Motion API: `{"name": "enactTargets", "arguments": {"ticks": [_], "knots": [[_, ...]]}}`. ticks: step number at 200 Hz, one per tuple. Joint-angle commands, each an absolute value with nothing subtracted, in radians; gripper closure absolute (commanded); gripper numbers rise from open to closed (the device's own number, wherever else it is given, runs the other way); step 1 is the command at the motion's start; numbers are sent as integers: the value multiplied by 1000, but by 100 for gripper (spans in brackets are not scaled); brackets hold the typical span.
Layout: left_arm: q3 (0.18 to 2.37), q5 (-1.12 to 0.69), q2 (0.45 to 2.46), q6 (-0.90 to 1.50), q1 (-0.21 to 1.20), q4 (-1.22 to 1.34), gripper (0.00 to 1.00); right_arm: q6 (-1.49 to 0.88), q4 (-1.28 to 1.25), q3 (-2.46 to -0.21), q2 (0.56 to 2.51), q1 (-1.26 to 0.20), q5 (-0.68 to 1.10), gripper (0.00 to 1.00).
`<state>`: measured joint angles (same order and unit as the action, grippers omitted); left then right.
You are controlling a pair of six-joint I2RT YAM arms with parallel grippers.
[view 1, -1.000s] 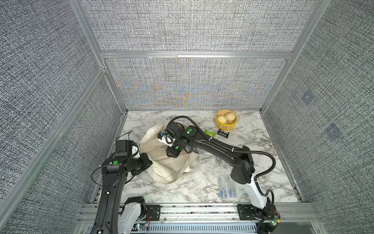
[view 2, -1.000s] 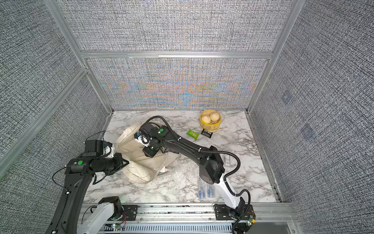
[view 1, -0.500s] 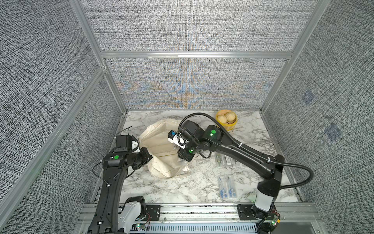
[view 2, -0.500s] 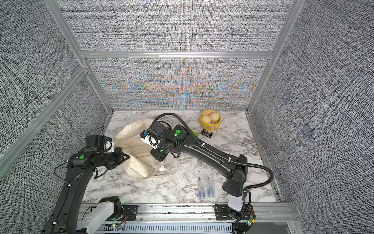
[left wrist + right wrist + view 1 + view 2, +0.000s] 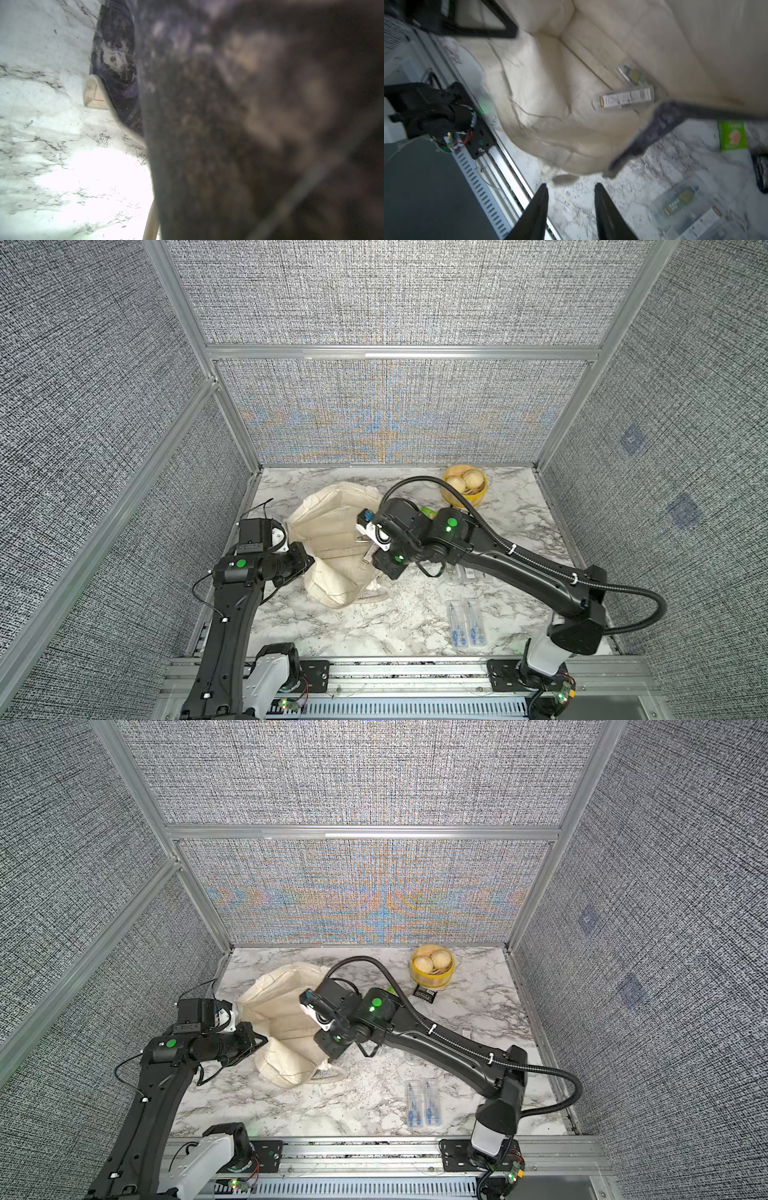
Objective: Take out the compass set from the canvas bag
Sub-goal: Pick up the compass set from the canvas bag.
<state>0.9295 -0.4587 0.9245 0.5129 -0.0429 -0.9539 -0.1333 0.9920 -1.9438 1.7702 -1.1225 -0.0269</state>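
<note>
The canvas bag (image 5: 332, 547) lies slumped near the left edge of the marble worktop (image 5: 399, 622), mouth gaping toward the middle. The left gripper (image 5: 305, 562) is clamped shut on the bag's near rim, probably to hold that floppy mouth open, though its wrist view is mostly dark blurred cloth. The right gripper (image 5: 571, 195) hangs just outside the mouth, jaws parted with nothing between them, over bare marble.

Inside, a compass set (image 5: 627, 97) in a clear packet rests in the bag's fold, its white label showing. That one is yet to come out.

Two more clear packets (image 5: 467, 622) sit near the front edge, well apart from the bag. A yellow basket (image 5: 464, 488) stands by the back edge, out of the way.
</note>
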Motion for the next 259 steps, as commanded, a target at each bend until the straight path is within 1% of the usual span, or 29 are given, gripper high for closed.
{"name": "enactTargets", "arguments": {"ticks": [1, 16, 25, 37, 52, 66, 96, 116, 131, 151, 170, 185, 220, 241, 259], "knots": [[936, -456, 911, 501, -44, -940, 100, -33, 958, -2025, 1856, -1133, -19, 59], [920, -484, 907, 516, -45, -930, 100, -43, 990, -2132, 1972, -1125, -56, 58], [907, -503, 903, 526, -44, -922, 100, -110, 1011, -2186, 2042, -1123, -104, 58], [891, -513, 887, 538, -43, -921, 100, -181, 1013, -2190, 2103, -1122, -148, 57], [877, -512, 856, 546, -43, -925, 100, -227, 963, -2097, 2136, -1116, -210, 56], [862, -509, 820, 558, -43, -928, 100, -267, 925, -1990, 2127, -1080, -237, 56], [834, -537, 772, 584, -41, -928, 100, -333, 838, -1713, 2015, -1003, -257, 55], [813, -551, 749, 597, -40, -917, 100, -370, 789, -1636, 1970, -985, -243, 52], [831, -545, 759, 577, -40, -941, 100, -411, 772, -1660, 1988, -978, -234, 49], [828, -550, 760, 573, -40, -953, 100, -482, 722, -1688, 2025, -973, -239, 39], [818, -554, 749, 581, -41, -945, 100, -598, 693, -1721, 2072, -962, -279, 39], [821, -555, 754, 576, -40, -945, 100, -724, 708, -1771, 2127, -947, -289, 36], [824, -566, 762, 568, -41, -949, 100, -883, 696, -1852, 2209, -927, -292, 35], [827, -567, 759, 563, -41, -953, 100, -950, 748, -1893, 2245, -923, -319, 34], [826, -572, 757, 561, -40, -951, 100, -1011, 821, -1935, 2280, -920, -337, 31]]}}
